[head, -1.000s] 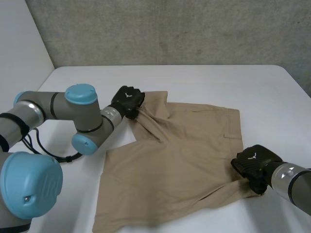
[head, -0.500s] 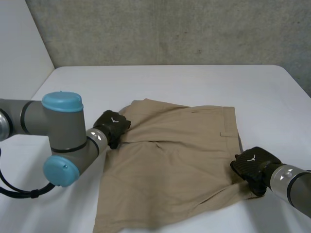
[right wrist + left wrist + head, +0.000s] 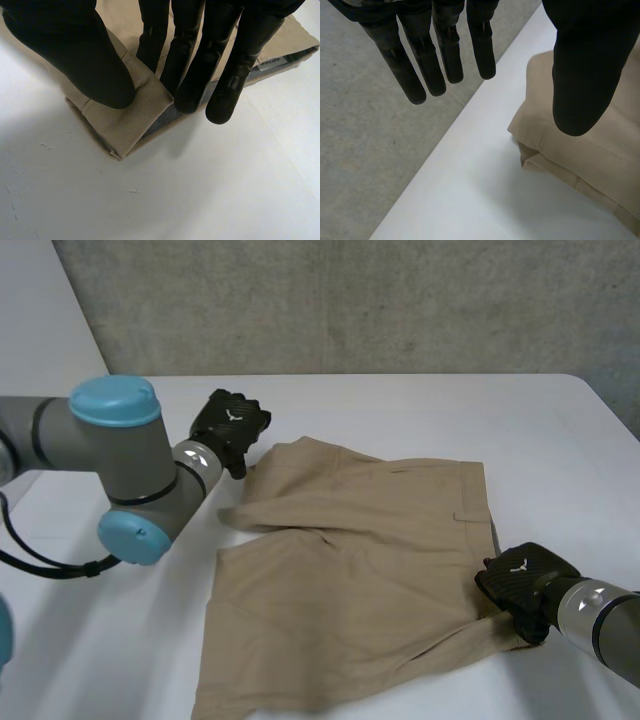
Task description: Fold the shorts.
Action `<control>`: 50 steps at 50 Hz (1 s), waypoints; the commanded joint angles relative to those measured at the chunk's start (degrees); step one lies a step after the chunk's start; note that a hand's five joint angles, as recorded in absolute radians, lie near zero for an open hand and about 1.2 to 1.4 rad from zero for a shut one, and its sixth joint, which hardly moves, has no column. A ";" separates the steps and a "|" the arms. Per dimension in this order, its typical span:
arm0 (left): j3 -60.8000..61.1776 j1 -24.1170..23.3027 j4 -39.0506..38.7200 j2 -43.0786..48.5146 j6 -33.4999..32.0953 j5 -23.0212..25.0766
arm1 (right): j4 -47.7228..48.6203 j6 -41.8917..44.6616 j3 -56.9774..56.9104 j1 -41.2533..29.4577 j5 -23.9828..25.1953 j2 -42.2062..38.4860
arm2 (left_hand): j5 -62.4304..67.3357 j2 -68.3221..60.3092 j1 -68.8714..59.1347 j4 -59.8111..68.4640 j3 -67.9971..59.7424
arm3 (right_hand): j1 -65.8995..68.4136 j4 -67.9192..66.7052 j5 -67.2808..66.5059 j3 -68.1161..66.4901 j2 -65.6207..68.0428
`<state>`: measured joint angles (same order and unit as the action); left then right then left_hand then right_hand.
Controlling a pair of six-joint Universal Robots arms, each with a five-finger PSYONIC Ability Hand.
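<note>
- While my right hand (image 3: 520,585) pinches a waistband corner of the khaki shorts (image 3: 360,560) between thumb and fingers (image 3: 185,75), the cloth lies spread on the white table (image 3: 420,405).
- My left hand (image 3: 232,425) hangs with fingers (image 3: 420,75) straight and spread, holding nothing.
- The table's edge runs beneath those fingertips.
- A folded corner of the shorts lies just beyond my left thumb (image 3: 585,75).

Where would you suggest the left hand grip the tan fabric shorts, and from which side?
Likely the doubled corner of the tan fabric shorts beside the open left hand, from the bare white table side, where layered edges jut out.
</note>
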<state>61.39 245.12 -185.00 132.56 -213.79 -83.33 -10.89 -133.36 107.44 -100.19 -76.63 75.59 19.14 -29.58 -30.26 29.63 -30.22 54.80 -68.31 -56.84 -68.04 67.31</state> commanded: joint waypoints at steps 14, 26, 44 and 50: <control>-11.20 1.50 1.84 13.07 14.19 12.58 | 0.34 -0.32 -0.04 -0.01 0.07 0.00 | 8.33 -7.89 -7.21 7.84 -7.24 | 25.20 -11.69 -13.16 -11.96 12.69; -22.61 3.88 10.88 19.83 14.10 12.23 | 0.78 -0.32 -0.04 -0.01 -0.01 0.00 | 6.48 -6.04 -5.36 5.99 -5.40 | 25.20 -11.69 -13.16 -11.96 12.69; -25.88 5.37 12.47 22.65 -1.81 0.10 | 0.87 -0.40 -0.04 -0.10 -0.01 0.00 | 1.77 -1.33 -0.65 1.28 -0.69 | 25.20 -11.69 -13.16 -11.96 12.69; -23.78 3.71 12.30 20.12 -0.93 0.27 | 0.87 -0.40 0.05 -0.10 -0.10 0.00 | -2.26 2.69 3.37 -2.74 3.34 | 25.20 -11.69 -13.16 -11.96 12.69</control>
<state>35.32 250.27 -172.50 155.23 -214.62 -82.54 -10.01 -133.77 107.41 -100.27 -76.64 75.58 18.25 -28.08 -28.29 27.73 -28.25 54.80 -68.31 -56.94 -68.04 67.31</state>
